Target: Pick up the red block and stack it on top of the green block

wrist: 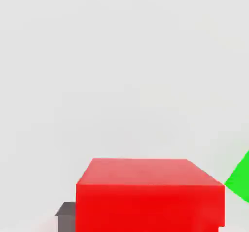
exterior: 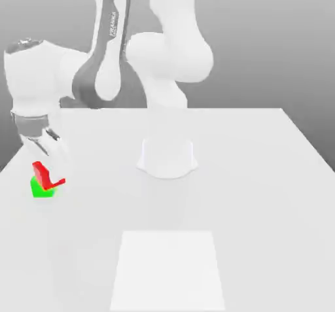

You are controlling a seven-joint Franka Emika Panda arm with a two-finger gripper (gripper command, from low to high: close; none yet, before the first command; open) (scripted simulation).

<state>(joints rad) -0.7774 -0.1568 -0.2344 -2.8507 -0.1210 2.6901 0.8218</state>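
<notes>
Holding one red block (exterior: 42, 173) above one green block (exterior: 40, 188), the gripper (exterior: 47, 148) is clamped on it

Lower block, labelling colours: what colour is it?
Bright green block, clearest in the exterior view.

A white robot arm is reaching over a white table (exterior: 262, 173). Its gripper (exterior: 51, 148) is hanging with its fingers around the red block (exterior: 44, 174), which is sitting tilted against the green block (exterior: 42, 190) beneath.
</notes>
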